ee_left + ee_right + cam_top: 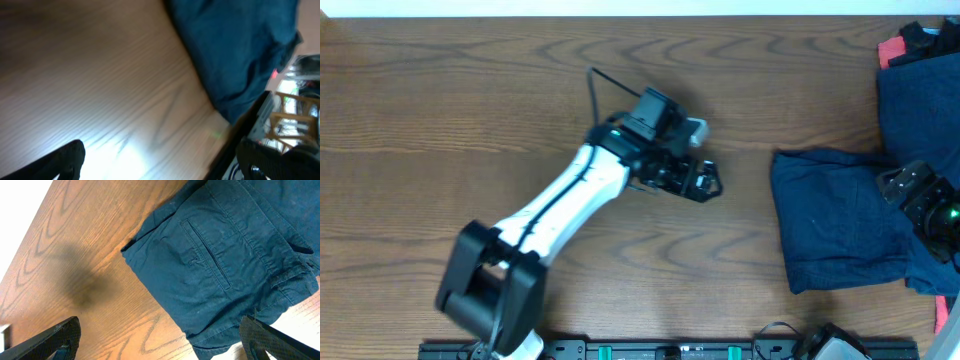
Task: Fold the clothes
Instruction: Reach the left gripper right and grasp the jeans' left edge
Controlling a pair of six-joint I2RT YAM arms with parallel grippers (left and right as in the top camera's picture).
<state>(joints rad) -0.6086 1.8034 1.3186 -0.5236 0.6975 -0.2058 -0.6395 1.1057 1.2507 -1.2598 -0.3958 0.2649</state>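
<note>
At right edge of table [470,100], navy trousers [830,235] lie rumpled; right gripper [912,190] above them, jaws apart, empty; left gripper [705,182] mid-table, jaws apart; likely best: pinch edge corners, pull taut, fold flat

Wood-grain table [440,120] with a black rail [620,350] at its edge.

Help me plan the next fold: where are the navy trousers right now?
In the overhead view, the navy trousers lie on the right side of the table, their right edge beneath the right claw, a short way right of the left claw.
</note>
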